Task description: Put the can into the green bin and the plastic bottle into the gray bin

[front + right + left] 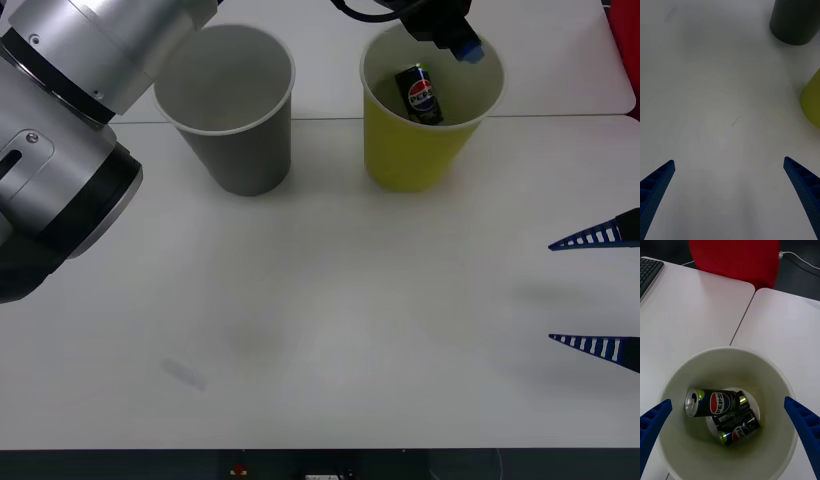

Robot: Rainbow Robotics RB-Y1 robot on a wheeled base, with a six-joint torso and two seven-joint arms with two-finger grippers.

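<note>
Yellow-green bin point(420, 150), gray bin point(245, 150)

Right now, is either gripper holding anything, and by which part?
Nothing is held. The left gripper is open above the green bin, where cans lie. The right gripper is open over the table.

The right gripper point(730, 195) hung over the white desk point(715, 93). Its two blue ribbed fingers point(657, 183) were spread wide apart, and nothing was between the jaws. A small dark scratch mark point(735, 121) sat on the desk ahead of the fingers. Farther off stood the gray bin point(794, 22), dark and round. Near it, at the edge, a bit of the green bin point(811, 101) peeked in. The two bins stood apart and did not touch.
</note>
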